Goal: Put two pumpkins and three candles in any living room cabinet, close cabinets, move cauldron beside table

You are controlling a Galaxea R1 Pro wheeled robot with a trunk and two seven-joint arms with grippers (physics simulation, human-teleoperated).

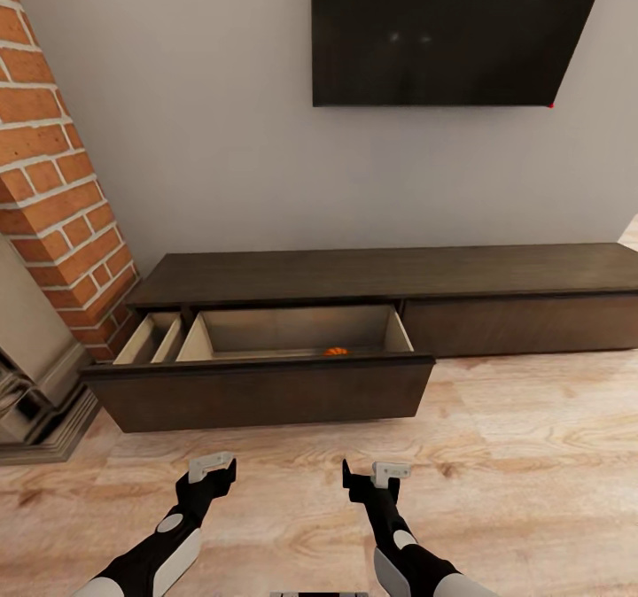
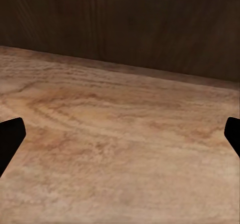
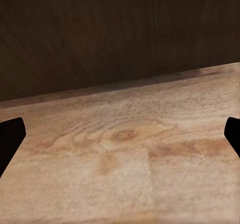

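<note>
A long, low dark-wood cabinet [image 1: 390, 282] is seen against a grey wall, its left drawer [image 1: 266, 384] pulled fully open over the plank floor [image 1: 532, 455]. One orange pumpkin [image 1: 335, 351] is glimpsed inside, just behind the drawer front, on the pale beige lining; a narrow side compartment [image 1: 155, 338] to its left appears empty, though its depths are hidden. The second pumpkin, the candles and the cauldron are not located from this position.

Both arms are held low in front of the drawer, well short of it. The left tool [image 1: 211, 468] and the right tool [image 1: 377, 471] are spread wide, with nothing held between the fingers; in each wrist view dark fingertips [image 2: 11, 139] [image 3: 11, 139] are seen at opposite edges, with bare floor and the dark drawer front beyond.

The step in hand is judged to be a stowing run, with at least one pumpkin already put away and the drawer left open for more. The remaining items would next have to be fetched from elsewhere in the room, and the drawer pushed shut only once filled.

A brick fireplace [image 1: 62, 216] with a stone hearth [image 1: 40, 402] is set close to the drawer's left end, and a dark television [image 1: 452, 30] is mounted above. The open drawer itself projects into the path and would have to be skirted when the base is turned.
</note>
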